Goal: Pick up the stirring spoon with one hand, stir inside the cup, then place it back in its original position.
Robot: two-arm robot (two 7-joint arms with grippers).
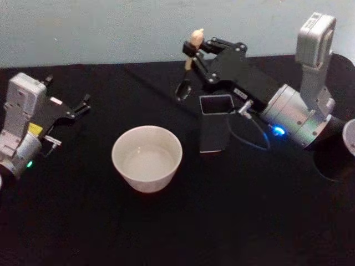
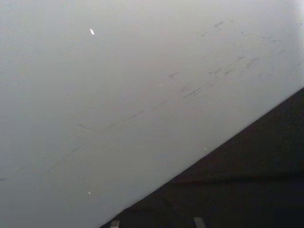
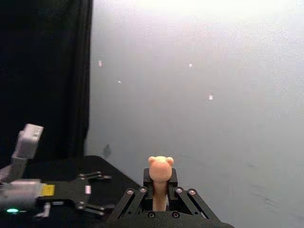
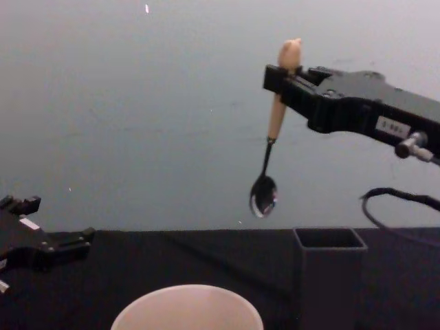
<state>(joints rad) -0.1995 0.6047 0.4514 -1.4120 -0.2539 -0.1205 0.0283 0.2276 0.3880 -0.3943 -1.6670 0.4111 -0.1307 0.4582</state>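
Observation:
My right gripper point(image 1: 192, 49) is shut on the pale handle of the stirring spoon point(image 4: 276, 117), just under its small animal-shaped knob point(image 3: 160, 167). The spoon hangs upright in the air, and its shiny bowl point(image 4: 264, 194) is above and slightly left of the tall dark square holder point(image 4: 330, 271). In the head view, the spoon point(image 1: 187, 69) hangs just above and to the left of the holder point(image 1: 216, 123). The wide cream cup point(image 1: 147, 158) stands on the black table to the holder's left, with nothing in it. My left gripper point(image 1: 84, 104) rests open at the table's left side, far from the cup.
The black tabletop point(image 1: 183, 233) ends at a pale wall point(image 4: 137, 103) close behind. A blue-lit cable point(image 1: 252, 138) loops beside the holder. A white round object point(image 1: 349, 136) and a dark round shape point(image 1: 333, 160) sit at the right edge.

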